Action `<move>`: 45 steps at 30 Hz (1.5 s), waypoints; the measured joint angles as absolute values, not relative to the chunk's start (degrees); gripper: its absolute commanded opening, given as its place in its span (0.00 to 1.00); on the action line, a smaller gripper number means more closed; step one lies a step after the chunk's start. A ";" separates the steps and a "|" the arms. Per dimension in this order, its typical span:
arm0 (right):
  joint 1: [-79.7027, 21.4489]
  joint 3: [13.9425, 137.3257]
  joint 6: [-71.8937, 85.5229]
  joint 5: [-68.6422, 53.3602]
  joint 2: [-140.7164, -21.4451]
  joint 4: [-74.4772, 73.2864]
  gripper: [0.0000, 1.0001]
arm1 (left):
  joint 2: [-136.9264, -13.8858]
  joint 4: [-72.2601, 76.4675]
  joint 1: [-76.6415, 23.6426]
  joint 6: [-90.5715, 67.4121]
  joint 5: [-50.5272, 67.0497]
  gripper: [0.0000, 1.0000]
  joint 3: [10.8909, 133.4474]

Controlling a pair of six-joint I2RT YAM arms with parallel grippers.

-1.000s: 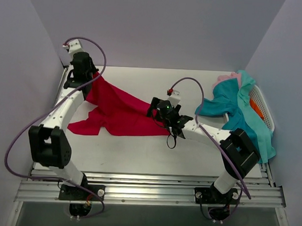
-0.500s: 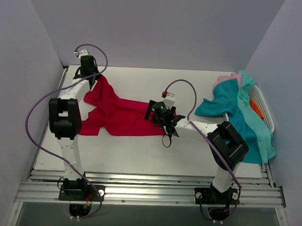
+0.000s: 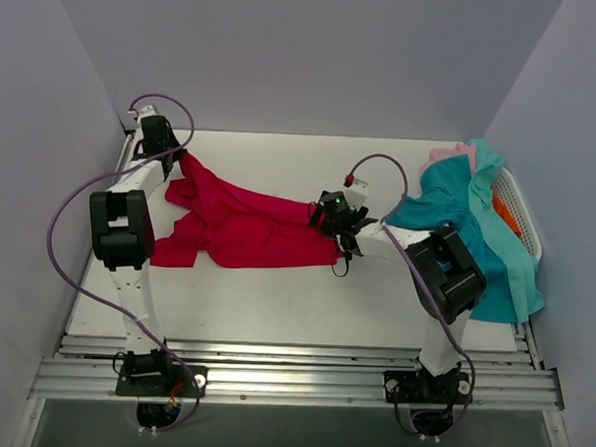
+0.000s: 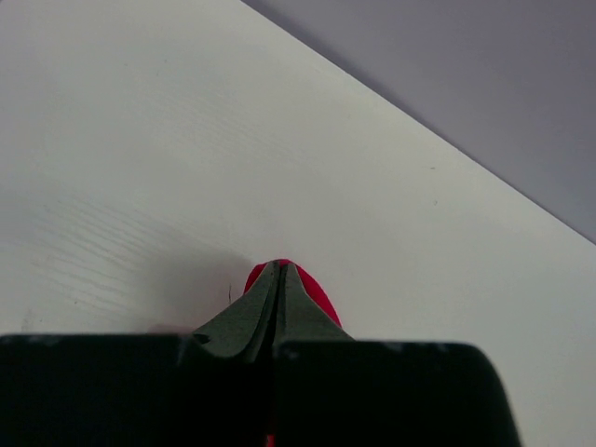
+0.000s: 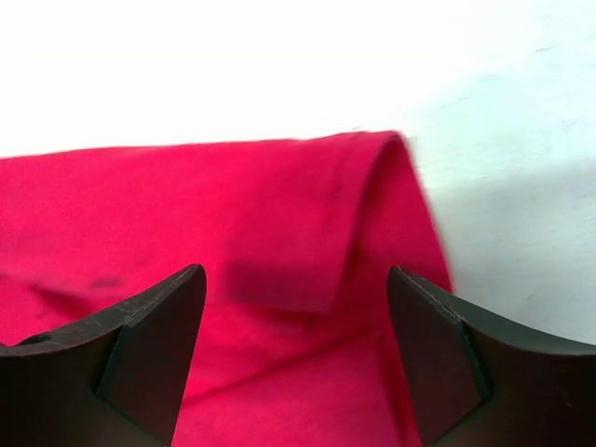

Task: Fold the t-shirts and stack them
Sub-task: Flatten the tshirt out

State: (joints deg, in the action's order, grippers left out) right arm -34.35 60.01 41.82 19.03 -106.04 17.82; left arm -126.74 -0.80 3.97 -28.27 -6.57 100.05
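Note:
A crimson red t-shirt [image 3: 239, 221] lies stretched across the table from far left to centre. My left gripper [image 3: 174, 159] is at the far left corner, shut on one end of the shirt. In the left wrist view a bit of red cloth [image 4: 321, 298] pokes out past the closed left gripper [image 4: 277, 266]. My right gripper [image 3: 330, 218] hovers over the shirt's right end. In the right wrist view the right gripper [image 5: 296, 289] is open, with the red t-shirt [image 5: 233, 214] and its folded edge lying below between the fingers. Teal t-shirts [image 3: 466, 221] and a pale pink one [image 3: 449, 154] are piled at the right.
A white slotted basket [image 3: 523, 209] stands at the right edge under the teal pile, with something orange [image 3: 506, 218] inside. Grey walls close in the table at the back and both sides. An aluminium rail [image 3: 292, 367] runs along the near edge.
The right gripper has slid right along the red shirt to its right end, its jaws narrowing somewhat. The left arm has lowered its end of the shirt at the far left corner.

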 measured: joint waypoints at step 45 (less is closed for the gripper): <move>-33.91 62.15 40.60 17.65 -108.09 16.03 0.00 | -122.21 1.10 2.28 -29.12 -6.83 0.02 89.45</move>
State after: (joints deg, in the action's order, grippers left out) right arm -33.91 62.15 40.60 17.65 -108.09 16.03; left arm -122.21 1.10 2.28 -29.12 -6.83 89.45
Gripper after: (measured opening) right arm 0.009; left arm 0.030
